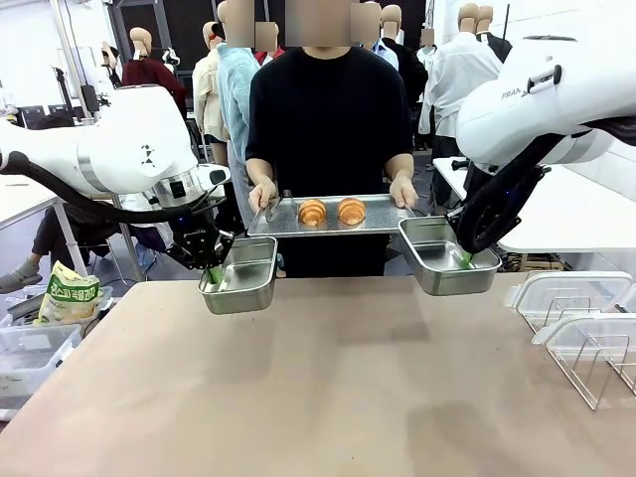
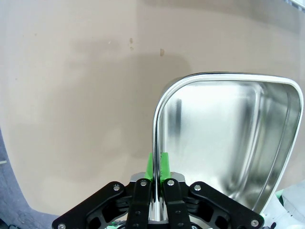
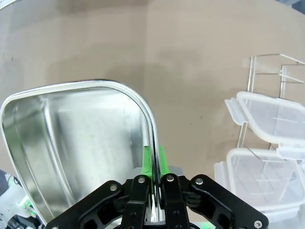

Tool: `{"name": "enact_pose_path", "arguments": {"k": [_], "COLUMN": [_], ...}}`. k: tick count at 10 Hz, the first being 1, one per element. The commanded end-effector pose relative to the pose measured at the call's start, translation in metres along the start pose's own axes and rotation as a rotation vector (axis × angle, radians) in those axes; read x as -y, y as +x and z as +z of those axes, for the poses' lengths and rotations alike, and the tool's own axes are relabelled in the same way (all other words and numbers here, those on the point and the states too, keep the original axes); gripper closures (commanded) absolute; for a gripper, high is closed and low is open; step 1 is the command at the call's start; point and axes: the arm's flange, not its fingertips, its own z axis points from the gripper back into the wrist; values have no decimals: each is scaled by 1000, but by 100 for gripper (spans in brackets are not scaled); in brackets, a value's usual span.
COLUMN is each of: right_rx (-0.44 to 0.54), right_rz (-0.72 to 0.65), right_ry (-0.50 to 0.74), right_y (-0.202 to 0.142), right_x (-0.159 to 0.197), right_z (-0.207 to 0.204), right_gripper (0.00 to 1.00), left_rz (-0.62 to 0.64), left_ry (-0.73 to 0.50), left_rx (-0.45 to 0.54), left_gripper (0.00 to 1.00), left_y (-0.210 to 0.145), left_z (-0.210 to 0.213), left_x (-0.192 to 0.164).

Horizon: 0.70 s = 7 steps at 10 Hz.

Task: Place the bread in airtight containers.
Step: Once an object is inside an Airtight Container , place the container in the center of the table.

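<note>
Table [image 1: 328, 397]: tan, matte top, the widest item, running from the near edge to the person.

Person [image 1: 328, 109]: black top, standing at the far side, centred, both hands on the tray.

Left arm [image 1: 109, 149]: white, entering from the left side and bending down to the table's far-left edge.

Right arm [image 1: 537, 99]: white, entering from the upper right and sloping down toward the far-right edge.

Tray [image 1: 383, 217]: flat, wide, steel, held level by the person at waist height, between the two pans and behind them.

Clear plastic ware [image 1: 571, 298]: white-rimmed pieces upright in a wire rack at the table's right edge; whether they are lids or boxes cannot be told.

Left steel pan [image 1: 243, 278]: rectangular, rounded corners, shiny and bare inside. It appears lifted just off the table and is gripped at the rim of one short side.

Right steel pan [image 1: 437, 253]: same pattern, tilted slightly, bare inside, gripped at its rim on its right side.

Left gripper [image 1: 214, 273]: jaws closed tight, green pads pinching the left steel pan's wall, one finger inside and one outside.

Right gripper [image 1: 465, 256]: jaws likewise clamped across the wall of the right steel pan.

Croissants, two [image 1: 312, 211] [image 1: 351, 210]: golden-brown, side by side at mid-tray, apart from both pans.
</note>
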Motion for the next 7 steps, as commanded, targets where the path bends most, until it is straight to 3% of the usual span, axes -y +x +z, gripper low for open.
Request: {"name": "enact_pose_path", "arguments": {"k": [1,7], "right_rx": [4,4], "right_rz": [-3,-3], "right_ry": [1,1], "right_y": [2,2], "right_x": [0,0], "right_z": [2,2], "right_gripper": [100,100], "left_rz": [0,0], "left_ry": [2,2], "left_rx": [9,9], "left_gripper": [100,100], "left_y": [2,2], "left_z": [3,3], "left_x": [-1,-1]}}
